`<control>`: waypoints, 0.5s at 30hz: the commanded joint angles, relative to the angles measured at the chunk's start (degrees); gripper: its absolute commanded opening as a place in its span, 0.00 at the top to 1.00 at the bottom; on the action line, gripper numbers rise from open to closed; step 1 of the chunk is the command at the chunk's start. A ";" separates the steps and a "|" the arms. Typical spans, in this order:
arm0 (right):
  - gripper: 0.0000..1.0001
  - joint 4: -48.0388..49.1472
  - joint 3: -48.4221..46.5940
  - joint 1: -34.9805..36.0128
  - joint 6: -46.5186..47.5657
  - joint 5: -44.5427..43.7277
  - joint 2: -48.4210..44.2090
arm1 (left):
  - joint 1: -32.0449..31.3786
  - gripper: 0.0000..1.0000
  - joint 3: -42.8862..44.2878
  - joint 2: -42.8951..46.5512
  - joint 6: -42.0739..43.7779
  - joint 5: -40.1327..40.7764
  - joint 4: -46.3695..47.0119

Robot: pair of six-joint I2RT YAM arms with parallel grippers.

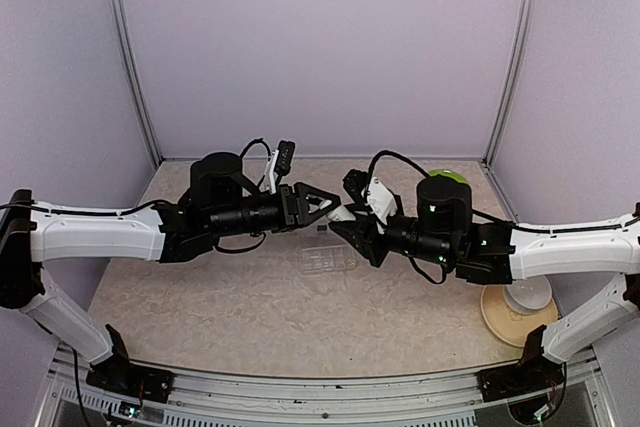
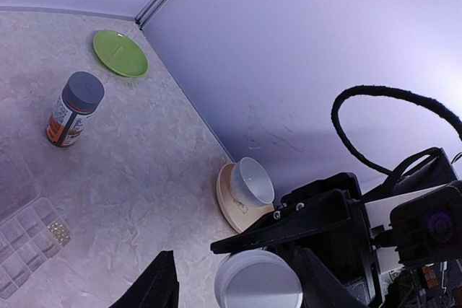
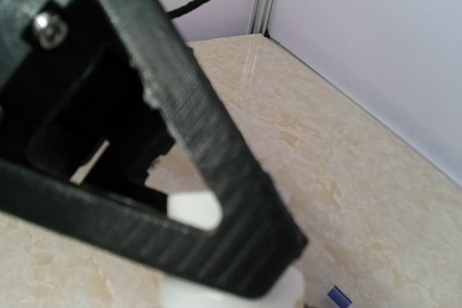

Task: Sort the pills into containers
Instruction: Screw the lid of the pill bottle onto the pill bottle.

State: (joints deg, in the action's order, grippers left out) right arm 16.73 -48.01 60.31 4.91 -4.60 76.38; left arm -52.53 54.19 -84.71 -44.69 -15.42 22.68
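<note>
- The left fingers are held apart, one on each side of a white pot. A gap is seen between one finger and the pot, while the other is just beside it.
- The right fingers appear to be clamped on the same pot, with one black finger laid across its rim.
- In the top view, both sets of fingers are seen tip to tip above the middle of the bench, with the pot between them.
- In the right wrist view, a small blue bit is seen just beside the pot. Whether it is a pill cannot be told.
- The clear box lies flat on the bench below the fingers, towards the arm bases, and is touched by neither arm.
- A few yellow bits are held in the corner compartment of the box nearest the left fingers.
- A bottle with a grey cap and an orange label stands upright beyond the box.
- A green plate lies farther out still, near the wall corner.
- A white bowl rests on a tan plate by the right wall, well apart from the fingers.
</note>
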 commanded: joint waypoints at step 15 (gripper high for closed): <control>0.86 0.15 0.96 -0.19 0.45 -1.56 -0.18 | 1.03 0.44 0.92 0.77 -0.09 -1.28 1.58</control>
State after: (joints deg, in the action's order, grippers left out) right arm 16.56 -47.72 60.31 4.93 -5.32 76.38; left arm -51.81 54.19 -84.71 -44.82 -16.14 22.74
